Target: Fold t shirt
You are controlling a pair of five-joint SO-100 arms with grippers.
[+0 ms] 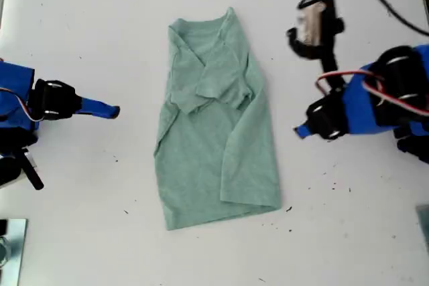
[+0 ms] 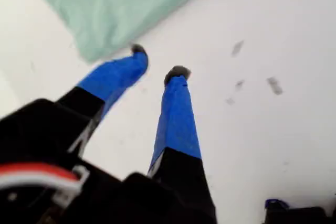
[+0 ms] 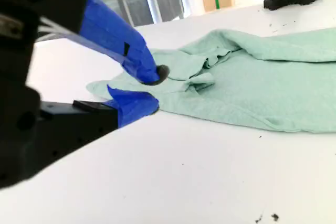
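The shirt [image 1: 218, 125] lies mid-table [image 1: 80, 25], both sides and sleeves already folded in; a crosswise fold looks left. My first gripper [image 2: 157, 64] and second gripper [image 3: 152, 90] are slightly open, empty, off the cloth.

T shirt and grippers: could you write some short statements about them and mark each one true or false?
1. The t shirt lies with both sleeves spread out. False: its sides are folded in over the body, making a narrow shape.
2. My first gripper has its jaws apart, with nothing between them. True.
3. My second gripper is shut on the cloth. False: its jaws are apart, just short of the shirt's edge.
4. The table is white with small dark specks. True.
5. A person's hand rests on the shirt. False: no hand shows.
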